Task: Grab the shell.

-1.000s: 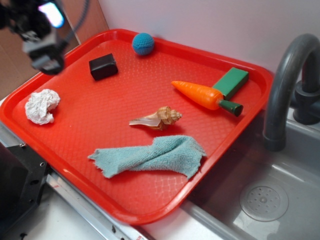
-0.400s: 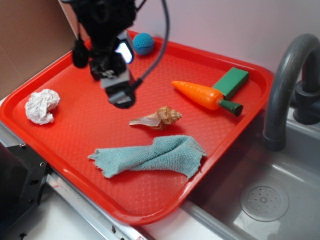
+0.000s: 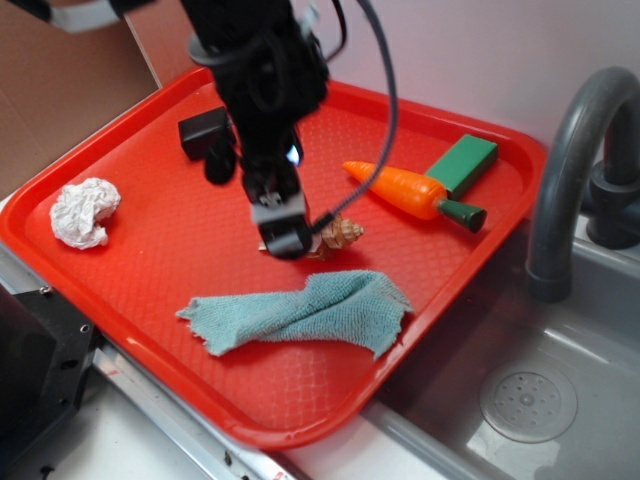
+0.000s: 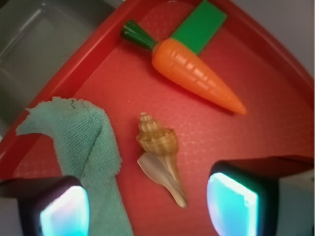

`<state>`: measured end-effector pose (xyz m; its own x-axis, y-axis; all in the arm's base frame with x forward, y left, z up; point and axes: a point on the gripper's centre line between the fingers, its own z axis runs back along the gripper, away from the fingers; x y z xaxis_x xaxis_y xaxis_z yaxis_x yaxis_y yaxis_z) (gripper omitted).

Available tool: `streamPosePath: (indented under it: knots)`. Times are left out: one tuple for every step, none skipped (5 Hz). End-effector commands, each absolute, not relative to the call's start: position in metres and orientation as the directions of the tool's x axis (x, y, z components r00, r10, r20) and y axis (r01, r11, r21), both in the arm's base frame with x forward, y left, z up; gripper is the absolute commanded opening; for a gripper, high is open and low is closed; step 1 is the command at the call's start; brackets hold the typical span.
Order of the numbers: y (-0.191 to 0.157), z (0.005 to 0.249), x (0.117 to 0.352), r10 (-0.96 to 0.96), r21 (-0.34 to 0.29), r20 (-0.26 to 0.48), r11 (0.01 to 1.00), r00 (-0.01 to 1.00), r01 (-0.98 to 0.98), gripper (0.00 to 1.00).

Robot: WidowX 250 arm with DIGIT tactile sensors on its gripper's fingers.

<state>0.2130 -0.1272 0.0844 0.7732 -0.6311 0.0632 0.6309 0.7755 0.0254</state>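
Observation:
The shell [image 3: 342,232] is a small tan-brown spiral conch lying near the middle of the red tray [image 3: 140,290]. In the exterior view my arm covers its pale tail. In the wrist view the shell [image 4: 160,157] lies between my two fingers, knobby end away from me and tail pointing toward me. My gripper [image 3: 283,235] [image 4: 147,209] hovers just above it, open, with nothing held. The left finger [image 4: 61,211] is over the teal cloth; the right finger [image 4: 234,201] is over bare tray.
An orange toy carrot [image 3: 400,188] and a green block [image 3: 462,162] lie behind the shell. A teal cloth [image 3: 300,310] lies in front of it. A white paper ball [image 3: 83,212] and a black block [image 3: 200,130] sit at the left. A grey faucet [image 3: 565,160] and sink [image 3: 525,400] are at the right.
My arm has swung from the tray's far left corner to the right and down, ending over the shell. The objects have not moved.

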Motion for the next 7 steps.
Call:
streamPosePath:
  knots:
    - [-0.130,0.058,0.229,-0.638,0.037,0.015,0.770,0.770,0.637,1.00]
    - [-0.123,0.043,0.234,-0.628,0.025,-0.019,0.778,0.778,0.628,1.00]
    - [-0.117,0.029,0.239,-0.652,-0.054,-0.011,0.757,0.758,0.651,1.00]
    - [-0.118,0.015,0.243,-0.673,-0.066,-0.053,0.739,0.737,0.670,0.28]
    - [-0.123,0.017,0.240,-0.706,-0.067,-0.047,0.708,0.706,0.703,0.00]
    - [-0.124,0.027,0.236,-0.726,-0.016,-0.063,0.687,0.685,0.726,0.00]
    - [-0.098,0.077,0.231,-0.569,0.015,-0.082,0.820,0.818,0.572,0.00]
